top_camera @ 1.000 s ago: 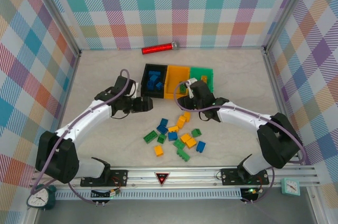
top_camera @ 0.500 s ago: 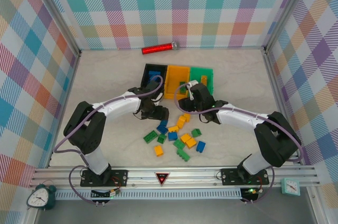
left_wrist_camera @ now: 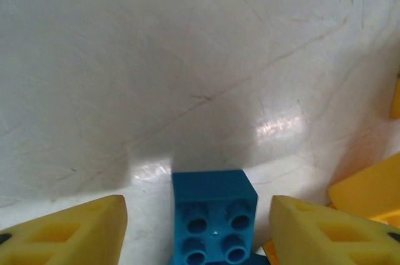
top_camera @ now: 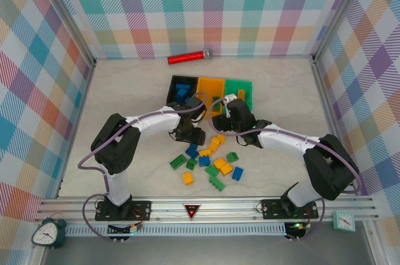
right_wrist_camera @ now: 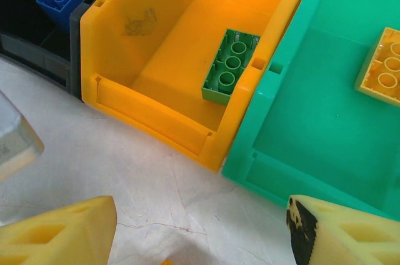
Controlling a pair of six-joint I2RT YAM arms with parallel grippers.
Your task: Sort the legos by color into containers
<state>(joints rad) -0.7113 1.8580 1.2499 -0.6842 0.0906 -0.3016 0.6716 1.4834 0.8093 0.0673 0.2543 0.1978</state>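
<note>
Beneath the left tool (left_wrist_camera: 195, 212), spread wide, a blue lego (left_wrist_camera: 214, 215) sits on the table (left_wrist_camera: 187, 59), ungripped, evidently lined up for pickup. Right tool (right_wrist_camera: 201, 227) gapes empty before the orange container (right_wrist_camera: 153, 118).

The pale, faintly veined bench (top_camera: 125, 96) carried three containers in a close row past its middle: a black bin (top_camera: 171, 97), an orange-yellow bin (top_camera: 209, 87) and a green bin (top_camera: 236, 87). By the back wall lay a red cylinder (top_camera: 186, 58) with a silver tip. Loose legos (top_camera: 220, 164) in blue, green and yellow-orange lay scattered nearer than the bins.
</note>
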